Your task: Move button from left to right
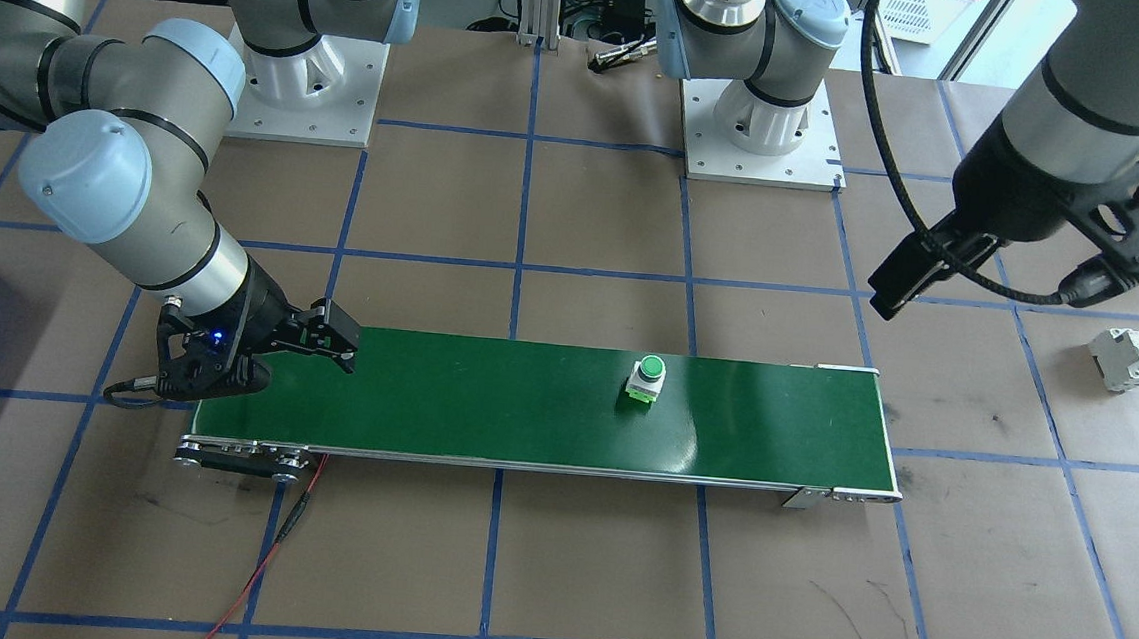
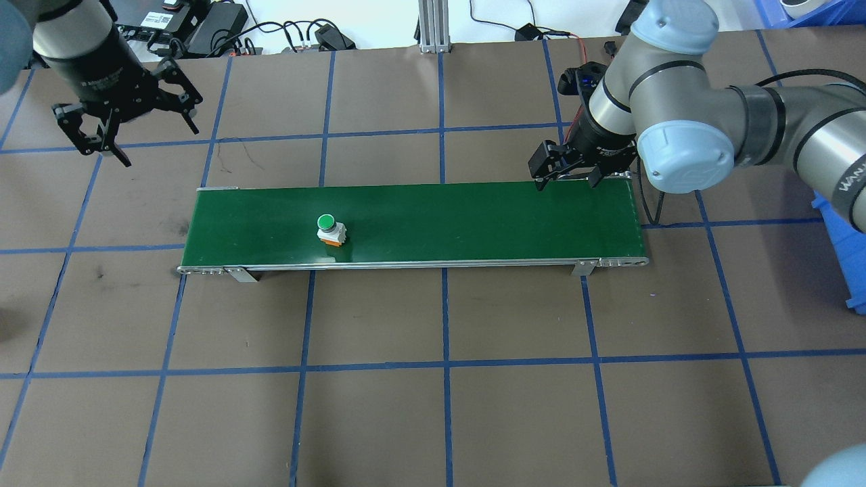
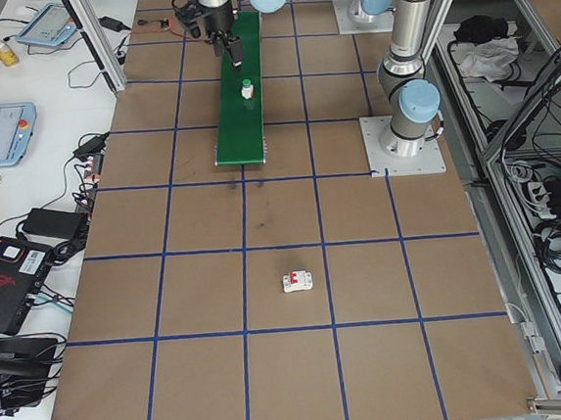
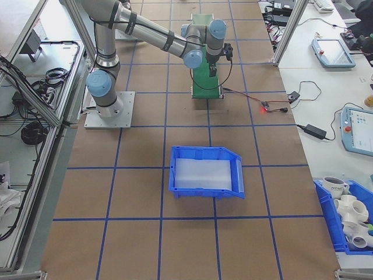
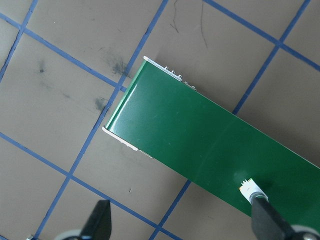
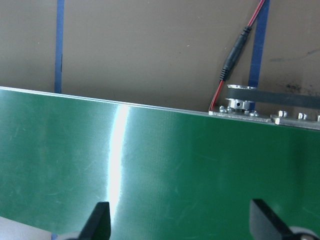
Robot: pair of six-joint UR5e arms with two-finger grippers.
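The button [image 2: 330, 229] is standing on the green conveyor belt [image 2: 473, 223], left of its middle, ungrasped. The left end effector [image 2: 128, 125] is hovering apart; the right end effector [image 2: 567, 174] is waiting apart over the belt's right end. The transfer looks unfinished.

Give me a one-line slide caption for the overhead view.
A green button rides the belt while the open left hand and right hand wait at either end.

Green-capped button [image 2: 331, 230] upright on belt [image 2: 473, 223]
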